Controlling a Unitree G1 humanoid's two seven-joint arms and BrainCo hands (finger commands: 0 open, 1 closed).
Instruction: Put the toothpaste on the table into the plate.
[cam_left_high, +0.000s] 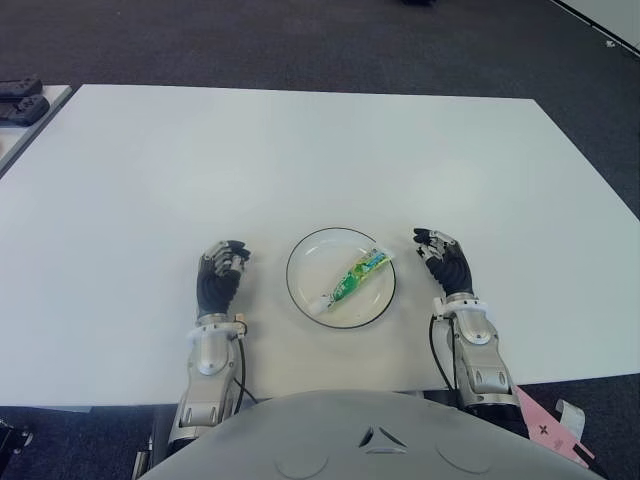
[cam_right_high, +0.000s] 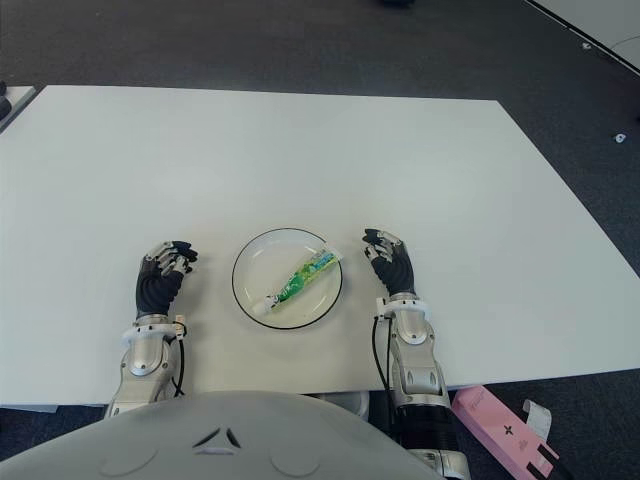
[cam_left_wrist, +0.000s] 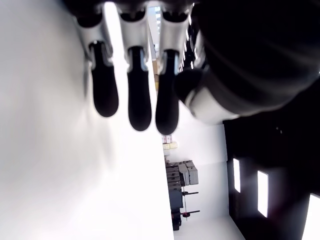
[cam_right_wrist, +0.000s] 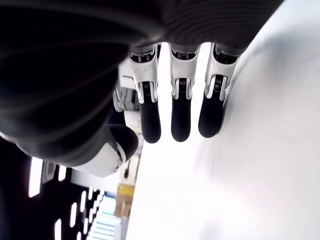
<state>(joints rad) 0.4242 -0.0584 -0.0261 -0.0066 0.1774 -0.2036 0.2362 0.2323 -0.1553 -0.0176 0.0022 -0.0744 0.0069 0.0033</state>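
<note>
Small green-and-white toothpaste tube (cam_left_high: 356, 277) lies diagonally inside the round white plate with a thin dark rim (cam_left_high: 292, 262), white cap toward the robot, far end near the rim on the right-hand side; judged from this, placement is complete. Plate sits near the front edge of the white rectangular table (cam_left_high: 300, 150), between the two hands, presumably so either hand could reach it. Left hand (cam_left_high: 219, 278) shows to the left of the plate, right hand (cam_left_high: 445, 261) just to its right; neither touches plate or tube. Both hold nothing, fingers loosely extended with a slight curl, which reads as a released, idle posture. Eye views give the layout: tube, plate, both hands in one look. Wrist views add what those lack: the left fingers (cam_left_wrist: 140, 95) and right fingers (cam_right_wrist: 181, 112) close up, hanging straight with nothing in them above bare tabletop; neither wrist view shows plate or tube.
</note>
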